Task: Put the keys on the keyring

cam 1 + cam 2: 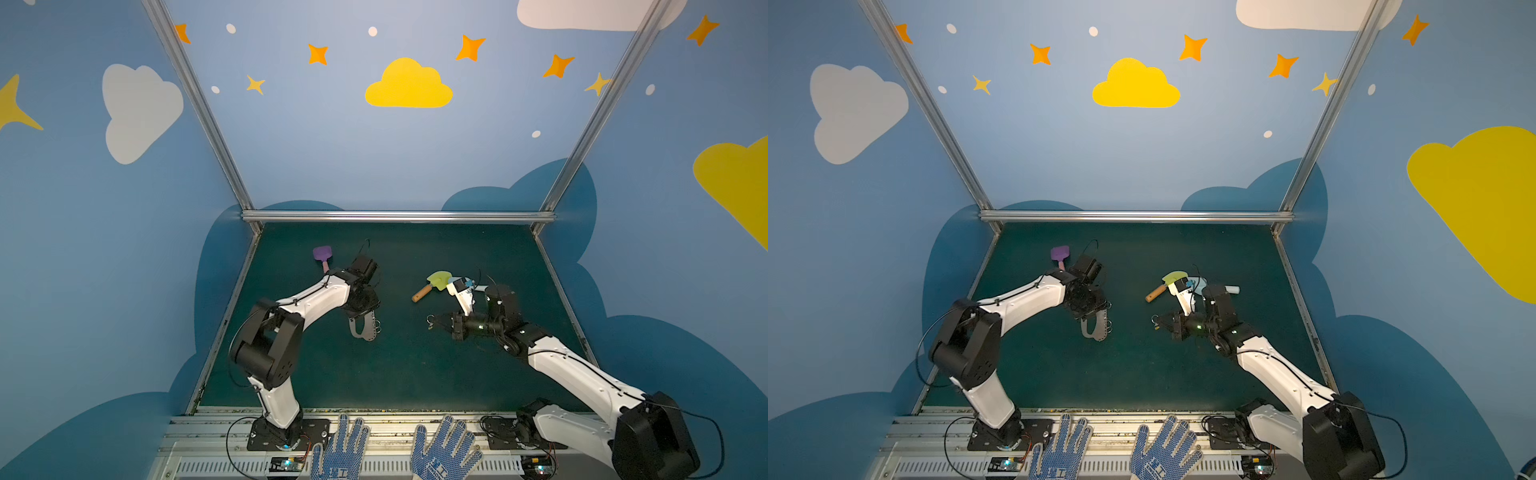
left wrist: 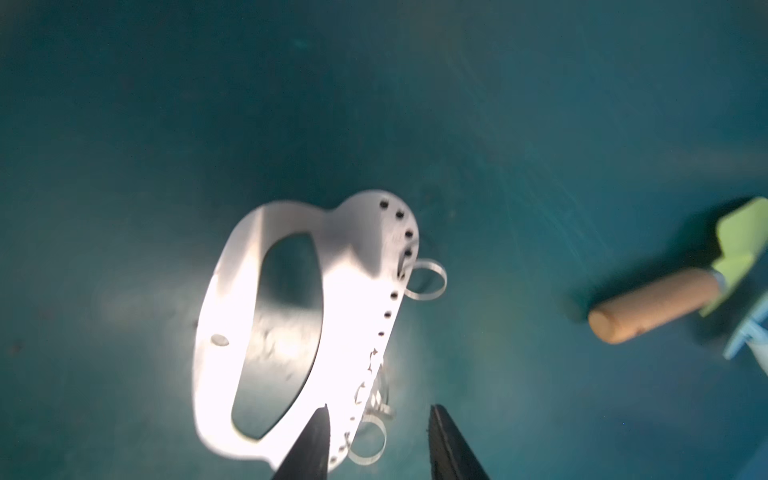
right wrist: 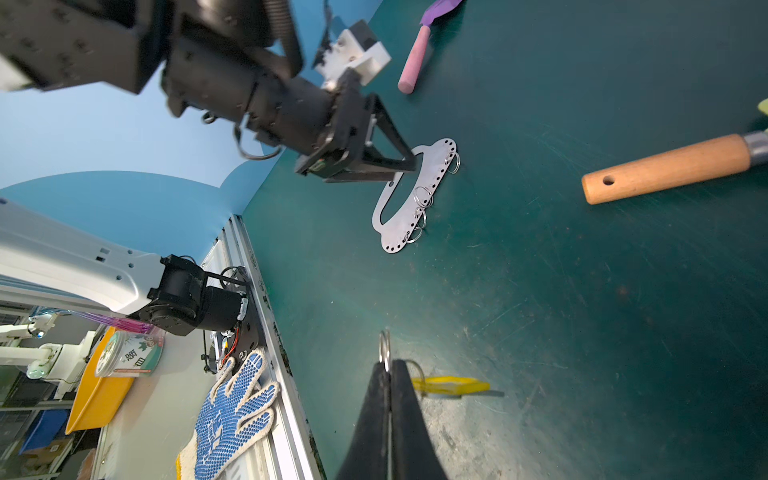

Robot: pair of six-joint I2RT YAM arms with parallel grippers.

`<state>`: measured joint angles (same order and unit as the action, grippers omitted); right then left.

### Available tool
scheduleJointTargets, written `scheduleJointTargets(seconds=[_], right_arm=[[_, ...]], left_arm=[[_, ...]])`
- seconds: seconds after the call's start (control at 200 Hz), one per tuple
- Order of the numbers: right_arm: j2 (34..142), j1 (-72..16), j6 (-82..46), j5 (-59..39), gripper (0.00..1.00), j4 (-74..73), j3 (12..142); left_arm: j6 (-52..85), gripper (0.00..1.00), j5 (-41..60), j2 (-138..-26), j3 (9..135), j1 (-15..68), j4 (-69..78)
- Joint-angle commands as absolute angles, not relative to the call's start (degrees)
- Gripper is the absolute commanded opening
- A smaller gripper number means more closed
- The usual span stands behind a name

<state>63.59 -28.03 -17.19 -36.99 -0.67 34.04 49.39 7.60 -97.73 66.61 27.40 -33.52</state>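
Right gripper (image 3: 388, 365): jaws pressed together on the keys (image 3: 449, 385), i.e. a small metal split ring w/ a flat yellow tag. The ring is pinched at the fingertips and the tag hangs beside them, over the dark green table mat (image 1: 374, 374). A silver key I cannot make out. In a top view the keys are near the mat centre, at approx. 3 o'clock from the keyring (image 1: 365, 330) and well apart from it.

The keyring, a flat grey oval metal plate w/ an oblong cut-out, a row of edge holes and some small rings, lies flat on the mat, under the left gripper (image 2: 378, 409). This gripper's jaws stand apart, nothing clamped btw. them. In the left wrist view one finger is in front of the holed edge; if it touches the plate, I cannot tell.

Toy shovel w/ orange wooden handle and yellow-green blade (image 1: 432, 284): approx. 12 o'clock from the keys. Purple spatula w/ pink handle (image 1: 322, 254): approx. 11 o'clock from the keyring.
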Motion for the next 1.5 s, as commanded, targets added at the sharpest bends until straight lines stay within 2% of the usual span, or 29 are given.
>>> scheduleJointTargets(seconds=[0.0, 0.15, 0.325, 0.466, 0.601, 0.886, 0.996, 1.081, 1.492], right_arm=[[62.96, -28.39, -17.89, -36.78, 0.0, -2.31, 33.31], [64.72, -28.48, -18.24, -37.49, 0.0, -3.65, 33.61], [64.91, -28.83, -18.75, -37.49, 0.0, -4.41, 33.75], [63.91, -28.92, -18.48, -37.05, 0.0, -3.91, 33.19], [62.82, -28.92, -18.33, -36.57, 0.0, -3.52, 32.6], [62.46, -28.81, -18.08, -36.52, 0.0, -3.26, 32.6], [62.01, -28.94, -18.22, -36.22, 0.0, -3.28, 32.23], [61.83, -28.83, -18.12, -36.04, 0.0, -2.99, 32.27], [61.08, -28.75, -17.82, -35.06, 0.0, -2.04, 32.25]], left_arm=[[52.84, 0.45, 9.67, -91.35, 62.16, 27.71, -30.94], [59.63, 0.46, 18.27, -88.16, 54.12, 28.07, -22.82], [66.67, 0.46, 20.55, -90.25, 50.83, 31.03, -16.82], [72.4, 0.51, 17.8, -90.5, 49.55, 32.75, -15.26], [77.31, 0.51, 13.31, -88.81, 47.06, 33.88, -13.6], [76.12, 0.46, 7.24, -88.85, 47.68, 33.85, -15.88], [76.59, 0.41, 5.45, -89.37, 49.75, 32.96, -18.73], [73.27, 0.34, 6.58, -91.37, 52.64, 31.66, -20.34], [64.82, 0.45, 9.79, -102.31, 63.46, 30.85, -29.15]])
